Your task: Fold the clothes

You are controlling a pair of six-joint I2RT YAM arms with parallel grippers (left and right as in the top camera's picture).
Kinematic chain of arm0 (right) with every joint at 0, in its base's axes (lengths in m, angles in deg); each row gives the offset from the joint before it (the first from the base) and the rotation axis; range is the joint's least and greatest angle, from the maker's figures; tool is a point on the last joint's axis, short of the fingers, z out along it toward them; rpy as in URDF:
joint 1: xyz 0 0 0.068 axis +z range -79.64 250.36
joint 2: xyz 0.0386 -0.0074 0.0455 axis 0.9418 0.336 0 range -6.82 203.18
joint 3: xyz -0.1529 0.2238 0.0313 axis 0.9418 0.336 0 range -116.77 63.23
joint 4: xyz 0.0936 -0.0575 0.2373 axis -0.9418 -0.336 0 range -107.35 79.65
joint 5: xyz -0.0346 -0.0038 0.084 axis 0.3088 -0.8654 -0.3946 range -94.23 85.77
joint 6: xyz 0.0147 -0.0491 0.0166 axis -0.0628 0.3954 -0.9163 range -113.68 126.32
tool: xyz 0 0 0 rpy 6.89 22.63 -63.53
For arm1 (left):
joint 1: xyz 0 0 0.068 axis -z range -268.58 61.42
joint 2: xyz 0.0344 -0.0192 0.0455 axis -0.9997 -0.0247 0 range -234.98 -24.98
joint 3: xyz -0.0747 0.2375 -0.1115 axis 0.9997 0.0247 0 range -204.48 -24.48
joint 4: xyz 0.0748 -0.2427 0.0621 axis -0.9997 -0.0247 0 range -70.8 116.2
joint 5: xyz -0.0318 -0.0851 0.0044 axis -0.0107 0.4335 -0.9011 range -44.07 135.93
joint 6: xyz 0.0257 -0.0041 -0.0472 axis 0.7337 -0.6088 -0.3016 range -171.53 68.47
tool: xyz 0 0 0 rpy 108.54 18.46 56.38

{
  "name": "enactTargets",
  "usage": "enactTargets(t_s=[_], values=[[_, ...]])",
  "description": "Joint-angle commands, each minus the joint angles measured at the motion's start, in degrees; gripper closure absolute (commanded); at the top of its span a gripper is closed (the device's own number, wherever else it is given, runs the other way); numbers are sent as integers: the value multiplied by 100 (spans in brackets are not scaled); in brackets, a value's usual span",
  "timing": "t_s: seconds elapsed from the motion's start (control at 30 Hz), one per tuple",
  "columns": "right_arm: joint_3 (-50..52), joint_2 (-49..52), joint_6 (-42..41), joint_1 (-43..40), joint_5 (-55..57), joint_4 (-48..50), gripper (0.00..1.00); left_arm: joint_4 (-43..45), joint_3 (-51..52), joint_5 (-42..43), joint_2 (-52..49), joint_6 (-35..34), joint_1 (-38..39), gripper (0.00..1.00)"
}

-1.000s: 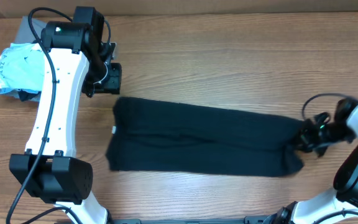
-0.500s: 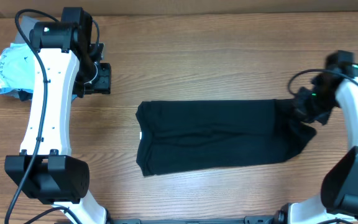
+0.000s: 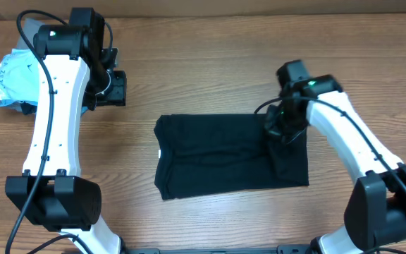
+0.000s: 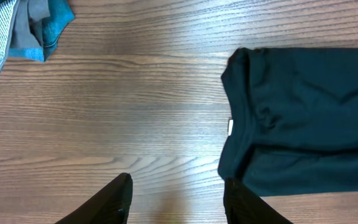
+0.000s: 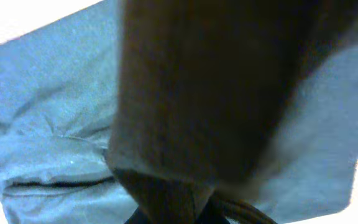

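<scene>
At table centre, black shirt point(image 3: 217, 155) lay flat on wooden table point(image 3: 210, 63) as a dark rectangle, collar end toward the left arm. Small white label point(image 4: 230, 126) showed at the collar edge.

Right-hand end of the shirt was doubled over onto the body, making a thicker layer along that side. Right gripper point(image 3: 279, 125) sat at the far corner of the doubled part. Its jaws were clamped tight. Its wrist view was filled with dark fabric hanging just before the lens, so it was grasping the shirt.

Left gripper point(image 4: 178, 190) hung above bare wood, off the collar end and apart from the shirt in the overhead view. Its fingers were parted, with nothing between them.

At the far left edge of the table, a light-blue garment point(image 3: 16, 77) lay bunched up. Grey cloth point(image 4: 30, 22) was touching it. Both were well apart from the shirt.
</scene>
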Motion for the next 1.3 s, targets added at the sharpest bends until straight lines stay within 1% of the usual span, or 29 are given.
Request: enactTargets(t_s=[0.0,0.07,0.33,0.4,0.53,0.57,0.63,0.67,0.7,0.77,0.8,0.83,0.87,0.93,0.97,1.03,1.1,1.17,1.27], values=[[317,-74,-520,46,-61,267,95,17,-35,50,15,-17,-9,49],[413,-74,-538,52,-367,389,96,31,-35,52,15,-17,-9,49],[664,-72,-868,321,-573,616,95,55,-35,52,15,-20,-9,48],[664,-70,-1025,398,-619,688,90,57,-35,52,15,-20,-9,48],[664,-70,-1073,481,-901,708,90,76,-35,50,15,-20,-9,47],[662,-70,-1073,479,-903,708,79,85,-35,52,15,-20,-9,47],[662,-70,-1071,476,-903,664,50,94,-35,52,15,-20,-9,47],[654,-83,-1067,450,-903,664,38,94,-35,52,15,-20,-9,46],[643,-105,-1023,420,-894,667,38,94,-35,52,15,-20,-9,45],[579,-170,-686,234,-890,710,39,127,-35,52,15,-20,-9,42],[529,-214,-446,31,-848,662,46,188,-35,55,15,-20,-9,40],[516,-240,-315,-122,-831,636,48,229,-33,57,15,-17,-9,39],[516,-247,-264,-365,-765,573,58,267,-35,57,15,-17,-9,39],[531,-234,-118,-667,-723,474,67,286,-33,57,15,-17,-9,42],[588,-229,44,-907,-721,417,75,284,-33,57,15,-17,-9,49],[717,-214,192,-1106,-634,350,82,286,-33,57,15,-15,-9,55],[975,-153,208,-1189,-527,387,85,286,-33,87,15,-17,-9,60],[1357,-105,203,-1154,-643,540,87,289,-33,129,15,-20,-9,61],[1991,-98,203,-903,-1217,848,89,289,-33,157,15,-17,-9,60]])
